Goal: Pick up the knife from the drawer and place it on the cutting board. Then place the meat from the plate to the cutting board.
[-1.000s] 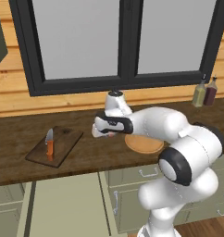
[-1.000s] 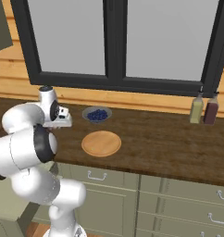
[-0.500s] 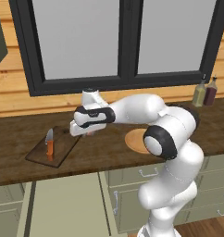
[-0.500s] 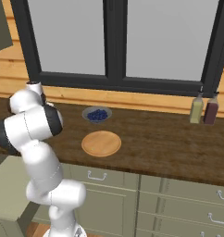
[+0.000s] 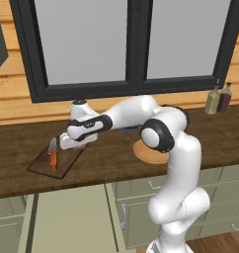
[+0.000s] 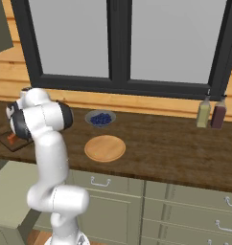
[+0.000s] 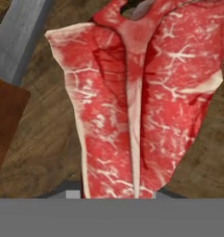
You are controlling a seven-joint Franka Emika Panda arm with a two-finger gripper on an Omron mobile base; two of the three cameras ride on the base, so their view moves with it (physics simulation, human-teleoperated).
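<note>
Two bottles [image 5: 219, 99] stand at the far right of the dark wooden worktop [image 5: 111, 158] beneath a black-framed window [image 5: 131, 44], with pale green cabinets [image 6: 185, 215] below. From the left base camera the claw [image 5: 72, 143] hangs over the cutting board [image 5: 56, 160], just beside the knife [image 5: 53, 154] lying there; the right base camera adds the bare plate [image 6: 105, 148] and the berry bowl [image 6: 100, 118]. Close up from the hand, the claw is pinching the meat [image 7: 141, 102] above the board.
</note>
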